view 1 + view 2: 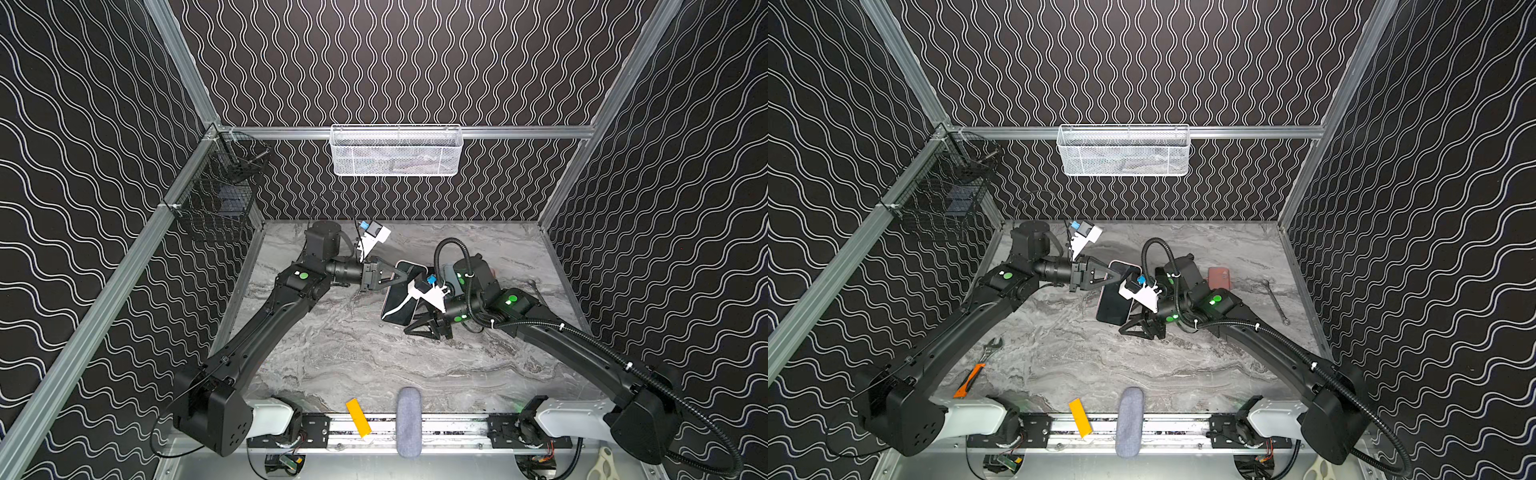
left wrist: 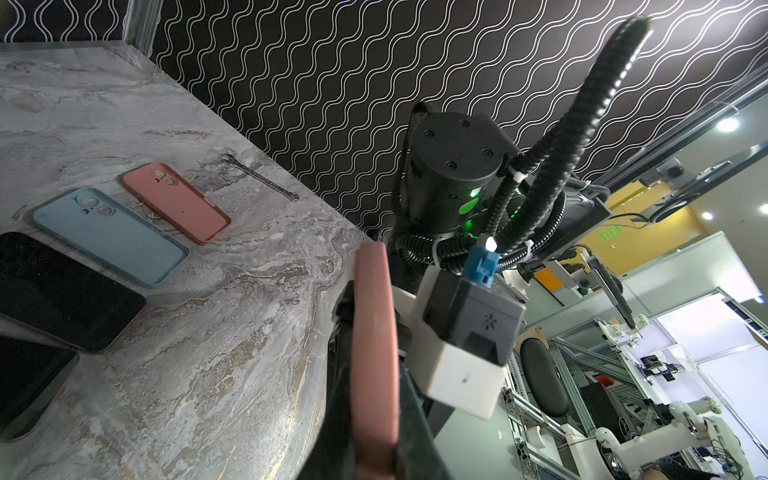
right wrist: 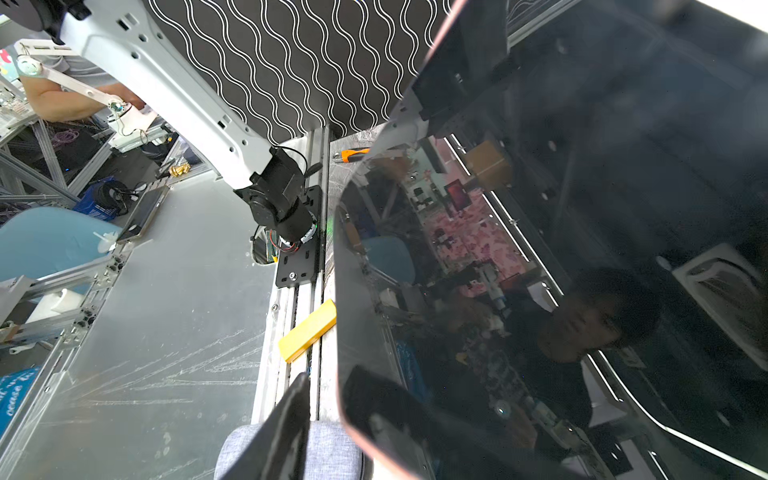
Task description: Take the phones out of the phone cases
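Note:
The phone (image 1: 400,300) (image 1: 1113,303), dark screen up, sits in a pink phone case (image 2: 374,365) whose rim shows round it. It is held tilted above the middle of the table. My left gripper (image 1: 405,275) (image 1: 1116,275) (image 2: 372,316) is shut on the far end of the cased phone. My right gripper (image 1: 409,330) (image 1: 1123,330) (image 3: 332,395) is at the near end and stands open. One finger lies behind the phone (image 3: 540,249). The other finger is off the rim with a gap.
On the table right of the arms lie an empty blue case (image 2: 108,232), an empty pink case (image 2: 174,199) (image 1: 1219,277), a wrench (image 2: 257,176) (image 1: 1275,301) and two dark phones (image 2: 62,291). An orange-handled wrench (image 1: 973,372) lies near left; a yellow block (image 1: 358,417) and grey pad (image 1: 408,419) sit at the front rail.

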